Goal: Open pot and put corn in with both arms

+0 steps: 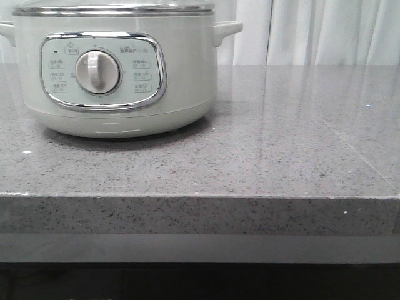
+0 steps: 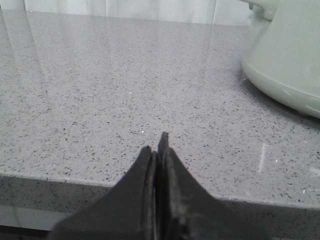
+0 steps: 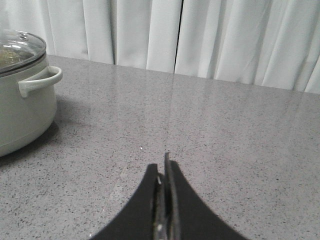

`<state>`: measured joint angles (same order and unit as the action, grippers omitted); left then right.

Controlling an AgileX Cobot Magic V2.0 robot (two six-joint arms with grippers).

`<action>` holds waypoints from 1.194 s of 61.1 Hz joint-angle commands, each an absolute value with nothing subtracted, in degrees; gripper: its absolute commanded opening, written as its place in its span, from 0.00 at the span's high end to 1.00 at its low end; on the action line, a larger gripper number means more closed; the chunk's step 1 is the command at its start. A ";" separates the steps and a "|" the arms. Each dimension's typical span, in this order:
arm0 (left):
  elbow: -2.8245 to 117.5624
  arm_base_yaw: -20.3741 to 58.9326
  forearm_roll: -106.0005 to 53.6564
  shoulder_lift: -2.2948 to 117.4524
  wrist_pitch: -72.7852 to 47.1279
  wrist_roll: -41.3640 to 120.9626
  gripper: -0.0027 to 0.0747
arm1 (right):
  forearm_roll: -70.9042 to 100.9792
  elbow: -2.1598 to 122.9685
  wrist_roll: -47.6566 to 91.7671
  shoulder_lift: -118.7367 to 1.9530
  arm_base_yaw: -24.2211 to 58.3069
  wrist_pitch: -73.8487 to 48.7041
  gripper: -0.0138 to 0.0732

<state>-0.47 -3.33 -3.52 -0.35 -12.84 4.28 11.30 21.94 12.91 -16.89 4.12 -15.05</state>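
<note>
I count one pot, pale green, standing on the grey speckled desk toward my left side in the front view. Its lid is on, one steel rim running around the top edge. On its face sits one chrome-framed control panel with one round dial in the middle. Both of its small side handles show there; the handle on my right is the plainer one, the other is cut by the frame edge. I see no corn in any of the three views.

I have two tools. My left tool hangs above the near edge of the desk with its two fingers pressed together and nothing between them; the pot's lower wall is off to one side, well apart from it. My right tool is likewise closed up tight on nothing, over bare desk, with the pot and its glass lid well apart from it. White curtains hang behind the desk.
</note>
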 commanded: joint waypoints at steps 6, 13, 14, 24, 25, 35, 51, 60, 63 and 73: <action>-0.42 -3.33 -4.21 -1.67 -7.90 3.89 0.99 | 10.25 21.37 13.33 -16.53 3.65 -8.36 0.91; -0.42 -3.33 -4.21 -1.67 -7.90 3.89 0.99 | 5.58 16.91 10.44 -13.02 2.68 -5.55 0.91; -0.42 -3.33 -4.21 -1.67 -7.90 3.89 0.99 | 5.25 15.86 9.88 -12.13 2.41 -5.19 0.91; -0.42 -3.33 -4.21 -1.67 -7.90 3.89 0.99 | 5.17 6.16 7.52 -3.55 0.82 -4.85 0.91; -0.42 -3.33 -4.21 -1.67 -7.90 3.89 0.99 | 5.17 5.04 7.29 -2.84 0.75 -4.92 0.91; -0.42 -3.33 -4.21 -1.67 -7.90 3.89 0.99 | 5.29 -0.55 6.68 1.57 0.65 -5.44 0.91; -0.42 -3.33 -4.21 -1.67 -7.90 3.89 0.99 | 5.29 -1.46 6.68 1.62 0.53 -6.27 0.91; -0.42 -3.33 -4.21 -1.67 -7.90 3.89 0.99 | 5.29 -1.46 6.68 1.62 0.53 -6.34 0.91; -0.42 -3.33 -4.21 -1.67 -7.90 3.89 0.99 | 5.29 -1.46 6.68 1.62 0.53 -6.34 0.91; -0.42 -3.33 -4.21 -1.67 -7.90 3.89 0.99 | 5.29 -1.46 6.68 1.62 0.53 -6.34 0.91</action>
